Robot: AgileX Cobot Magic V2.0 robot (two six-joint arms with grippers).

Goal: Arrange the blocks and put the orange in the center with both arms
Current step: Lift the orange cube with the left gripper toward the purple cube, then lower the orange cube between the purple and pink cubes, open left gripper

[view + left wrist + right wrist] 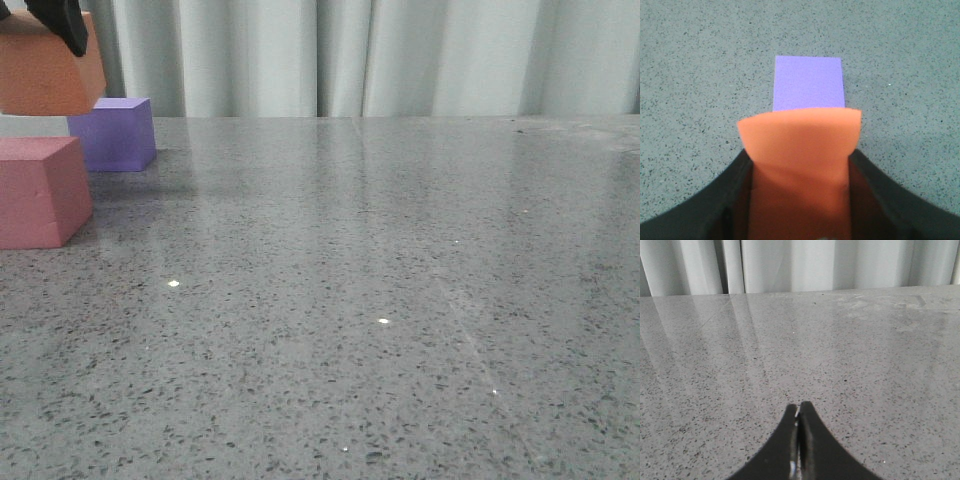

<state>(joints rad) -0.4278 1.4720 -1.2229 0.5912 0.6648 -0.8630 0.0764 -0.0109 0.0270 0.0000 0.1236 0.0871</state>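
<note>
**Orange cube held aloft, bound for its slot**

Orange foam fills the lower middle of my left wrist view: the orange cube (799,165) is clamped in my left tool (799,200), the black fingers (722,200) pressed in from both sides hard enough that the foam bulges a little above them. In the front view the same cube hangs clear of the tabletop (380,300) at the far left, slightly tilted.

Just past it on the tabletop sits the purple cube (809,82), its square top showing beyond the orange edge. The pink-red cube (42,192) stands nearer the front camera, with a gap between it and the purple one. Both lie at the left edge of the scene, and the wide speckled tabletop to their right carries nothing I can see.

My right tool (799,440) is closed on nothing, its two fingers meeting in a thin seam low over bare tabletop, well apart from the blocks.

I judge this step to be carrying the orange cube to the middle place of the row. To do it well I should keep the squeeze even so the soft foam does not twist, level the cube before lowering it, and bring it down straight so it does not nudge its neighbours. As I read it, the other two already leave a gap, so no work for my right tool.
</note>
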